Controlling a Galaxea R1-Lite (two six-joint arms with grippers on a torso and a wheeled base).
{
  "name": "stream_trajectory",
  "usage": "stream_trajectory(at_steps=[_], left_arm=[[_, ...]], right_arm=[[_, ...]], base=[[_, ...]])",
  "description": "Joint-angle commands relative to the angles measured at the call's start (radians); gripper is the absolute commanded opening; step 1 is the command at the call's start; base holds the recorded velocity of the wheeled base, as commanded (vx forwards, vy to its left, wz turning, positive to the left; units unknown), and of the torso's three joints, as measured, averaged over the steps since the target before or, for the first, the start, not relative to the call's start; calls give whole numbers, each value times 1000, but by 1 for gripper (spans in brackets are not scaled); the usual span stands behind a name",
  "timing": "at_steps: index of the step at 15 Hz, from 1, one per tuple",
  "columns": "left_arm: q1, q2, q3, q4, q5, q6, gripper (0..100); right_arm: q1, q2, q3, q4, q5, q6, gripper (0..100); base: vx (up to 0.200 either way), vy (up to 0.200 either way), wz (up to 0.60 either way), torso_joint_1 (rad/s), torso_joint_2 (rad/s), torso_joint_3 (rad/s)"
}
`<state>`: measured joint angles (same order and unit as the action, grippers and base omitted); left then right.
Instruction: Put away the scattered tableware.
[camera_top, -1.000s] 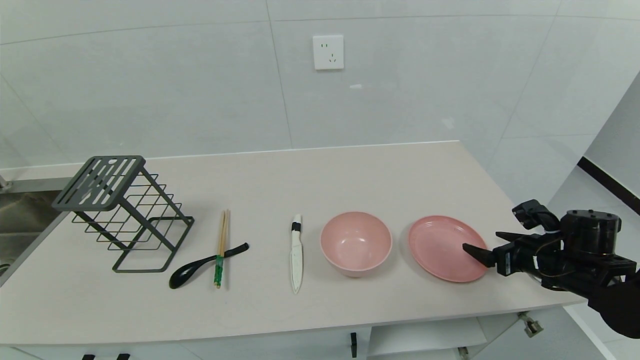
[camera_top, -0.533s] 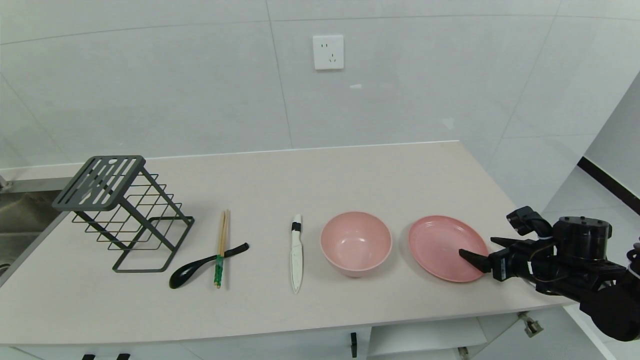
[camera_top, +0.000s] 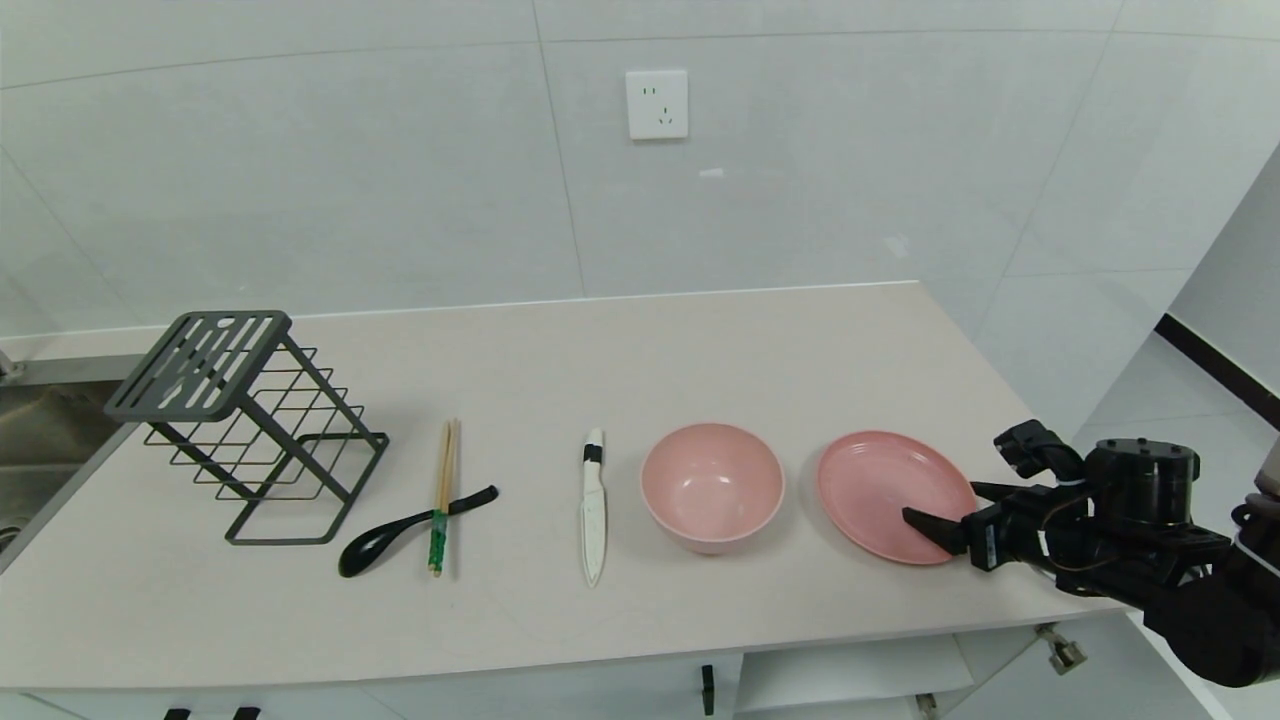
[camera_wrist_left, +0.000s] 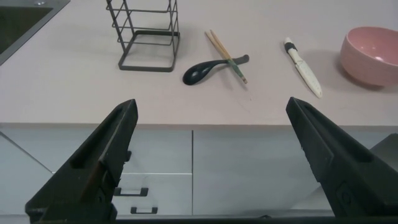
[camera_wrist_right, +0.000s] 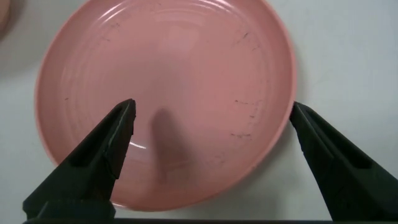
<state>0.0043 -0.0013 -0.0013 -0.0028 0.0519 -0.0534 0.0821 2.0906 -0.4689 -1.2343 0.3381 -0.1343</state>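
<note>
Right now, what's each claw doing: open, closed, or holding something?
Left claw: open, holding nothing, short of the counter.
Right claw: open, holding nothing, straddling the pink plate's rim.

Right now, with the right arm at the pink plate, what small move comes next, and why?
Probably close the right gripper on the right rim of the pink plate. Its fingers are open and hold nothing; in the right wrist view one is over the plate, the other at its edge.
</note>
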Motion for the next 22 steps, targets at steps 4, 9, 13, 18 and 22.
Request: stream_trajectory(at_steps=[4, 9, 13, 18, 22], left_arm=[[-1, 1, 0, 0, 0, 0, 100], [0, 1, 0, -2, 0, 0, 100], [0, 1, 0, 0, 0, 0, 100], [0, 1, 1, -77, -3, 4, 100], [-1, 12, -28, -275, -104, 35, 100]], right_arm=[[7, 16, -2, -1, -1, -1, 100], [-25, 60, -16, 1, -14, 2, 0], [-50, 6, -48, -51, -11, 7, 0], [-47, -261, -17, -62, -8, 15, 0], [-45, -365, 76, -73, -7, 15, 0]], base=[[0, 0, 0, 0, 0, 0], [0, 0, 0, 0, 0, 0], [0, 0, 0, 0, 0, 0], [0, 0, 0, 0, 0, 0], [0, 0, 0, 0, 0, 0]])
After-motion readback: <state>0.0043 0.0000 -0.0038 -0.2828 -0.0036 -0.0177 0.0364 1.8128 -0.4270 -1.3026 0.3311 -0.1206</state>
